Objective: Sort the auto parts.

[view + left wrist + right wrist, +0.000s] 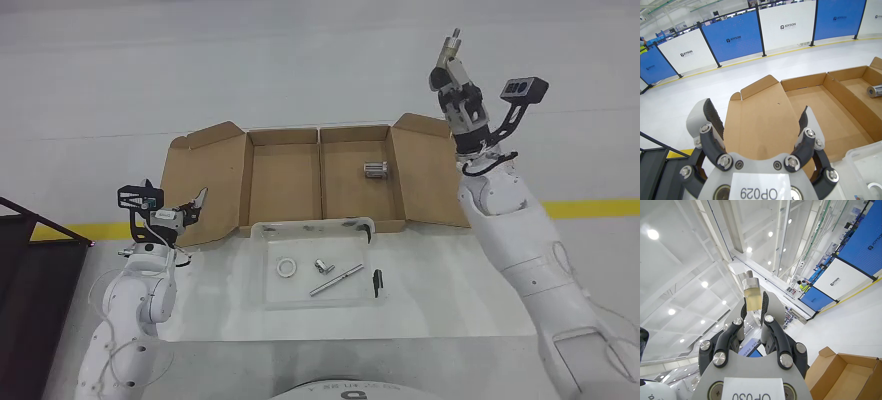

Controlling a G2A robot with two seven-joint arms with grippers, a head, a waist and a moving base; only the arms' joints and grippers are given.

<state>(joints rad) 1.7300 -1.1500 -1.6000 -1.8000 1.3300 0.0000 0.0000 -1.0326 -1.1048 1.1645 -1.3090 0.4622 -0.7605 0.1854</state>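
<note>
My right gripper point(754, 303) is raised high, pointing upward, and is shut on a threaded stud with a steel collar and a pale rubber body point(751, 292); from above the stud point(453, 42) sits beyond the box's far right corner. My left gripper point(761, 115) hangs open and holds nothing, over the left flap of the cardboard box point(757, 117). A steel cylinder point(376, 169) lies in the box's right compartment. The clear tray point(268, 290) holds a metal ring point(287, 267), a small bolt point(323, 266) and a long rod point(336, 280).
The cardboard box point(283, 185) has two compartments, the left one bare, with flaps spread on both sides. A small black part point(377, 282) rests at the tray's right edge. A dark rack point(25, 290) stands at the left of the table.
</note>
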